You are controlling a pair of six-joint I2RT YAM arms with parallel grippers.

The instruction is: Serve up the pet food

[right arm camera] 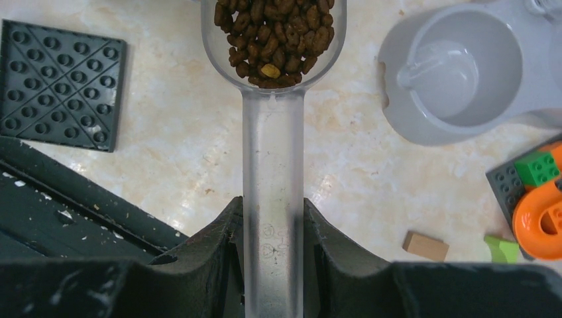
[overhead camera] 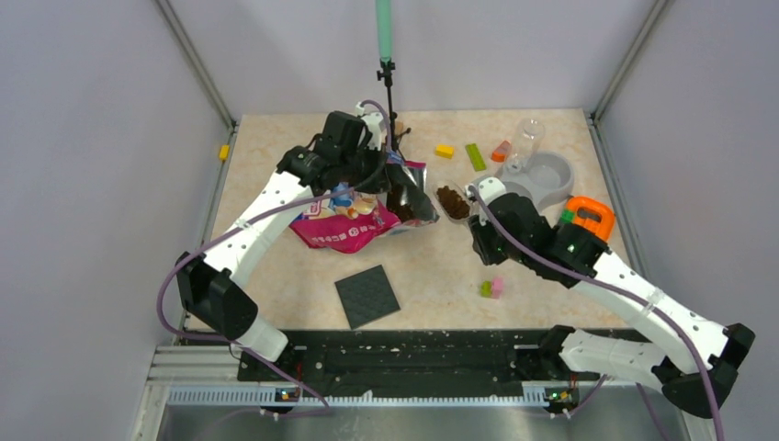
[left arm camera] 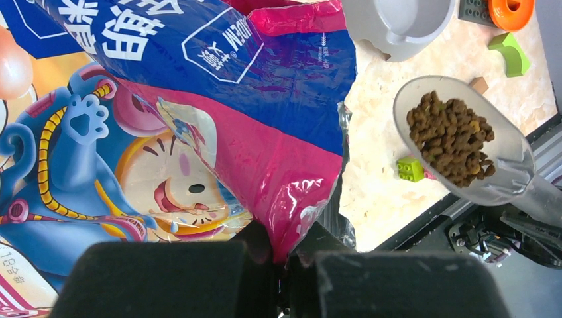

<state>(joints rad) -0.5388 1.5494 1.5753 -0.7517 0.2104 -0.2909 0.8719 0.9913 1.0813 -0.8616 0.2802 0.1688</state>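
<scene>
My left gripper is shut on the edge of the pink-and-blue pet food bag and holds its mouth up; the pinched pink edge shows in the left wrist view. My right gripper is shut on the handle of a clear scoop. The scoop holds a heap of brown kibble, also seen in the left wrist view. It hangs just right of the bag mouth, left of the grey pet bowl. The bowl looks empty.
A dark studded plate lies near the front. Toy blocks lie about: green and pink, yellow, green, an orange and grey piece. A clear bottle stands on the bowl. A black stand rises at the back.
</scene>
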